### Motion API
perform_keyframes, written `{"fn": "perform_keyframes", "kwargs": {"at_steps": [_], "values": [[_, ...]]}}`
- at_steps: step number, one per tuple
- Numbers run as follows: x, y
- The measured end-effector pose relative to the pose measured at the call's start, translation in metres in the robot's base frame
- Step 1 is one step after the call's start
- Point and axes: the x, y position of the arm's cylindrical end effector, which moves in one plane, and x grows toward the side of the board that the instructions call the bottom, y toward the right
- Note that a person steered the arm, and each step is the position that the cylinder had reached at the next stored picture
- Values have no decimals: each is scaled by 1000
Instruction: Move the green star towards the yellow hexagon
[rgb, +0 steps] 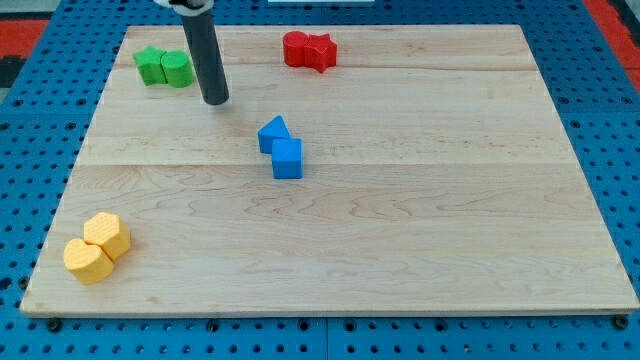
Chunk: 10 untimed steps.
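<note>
- The green star (150, 65) sits near the top-left corner of the tabletop (420, 230), touching a green cylinder (177, 70) on its right side.
- My tip (215, 101) rests on the tabletop just to the right of that green pair and a little lower in the view; it touches neither block.
- There is no hand on this rod, so nothing opens or closes and nothing is held; it can only push.
- Taking the green star as the landmark: the yellow hexagon (107, 235) lies well apart from it, far toward the view's bottom and slightly to the left, touching a second yellow block (87, 260) whose shape I cannot tell for sure.
- From my tip, the star lies to the left and slightly up, with the green cylinder between us.
- The needed push runs downward in the view, so I judge my tip is on the wrong side: it should get above the star first.
- Risk, as I judge it: a push from the right would shove the cylinder too.
- Two blue blocks (280, 147) and two red blocks (308, 50) lie to the star's right, clear of that line.
</note>
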Motion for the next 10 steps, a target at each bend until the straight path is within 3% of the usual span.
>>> {"fn": "perform_keyframes", "kwargs": {"at_steps": [1, 2, 4, 5, 6, 7, 8, 10], "values": [[4, -1], [-20, -4], [-103, -2], [-118, -59], [-120, -77], [-85, -102], [-5, -78], [102, -53]]}}
